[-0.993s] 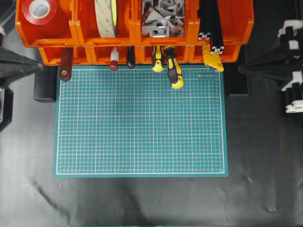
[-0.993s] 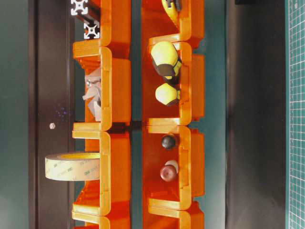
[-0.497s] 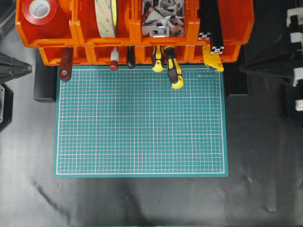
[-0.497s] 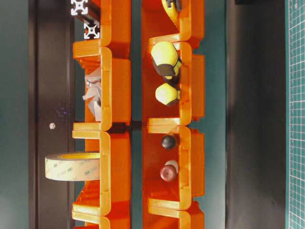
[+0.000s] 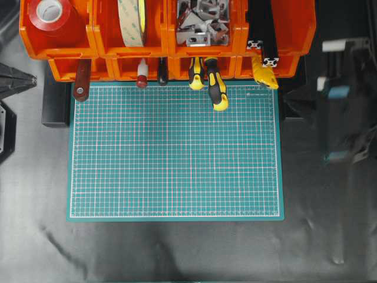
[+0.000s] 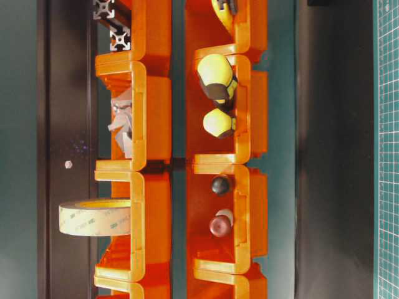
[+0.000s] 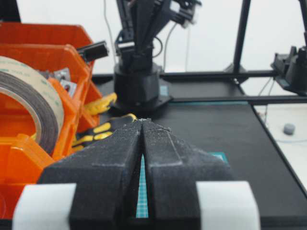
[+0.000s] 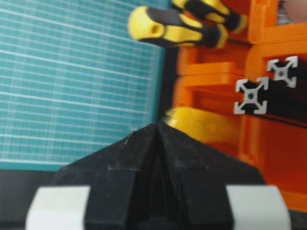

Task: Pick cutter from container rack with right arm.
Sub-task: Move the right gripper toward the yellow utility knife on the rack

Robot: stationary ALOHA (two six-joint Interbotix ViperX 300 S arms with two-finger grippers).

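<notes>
**A:** Where was the slim yellow snap-off cutter (image 5: pixel 264 72)?

**B:** In the lower tier of the wide two-tier rack of bright orange plastic bins (image 5: pixel 294 26), in the rightmost bin of the overhead view. Its yellow end stuck out over the top right corner of the green gridded cutting mat (image 5: pixel 175 150). Two black aluminium extrusion bars (image 5: pixel 263 53) with white end faces lay just above it.

**A:** And the black right arm (image 5: pixel 344 106)?

**B:** Blurred at the right edge of the overhead view, close beside the rack. Its black two-fingered gripper (image 8: pixel 157 125) had the jaws pressed together, empty; in the wrist view the cutter's yellow tip showed just past the fingertips.

**A:** The left gripper (image 7: pixel 142 120)?

**B:** Also closed, nothing between the jaws.

**A:** Anything else nearby?

**B:** Two yellow-and-black-handled screwdrivers (image 5: pixel 215 89) hung from the neighbouring bin, the longer one reaching onto the mat.
</notes>
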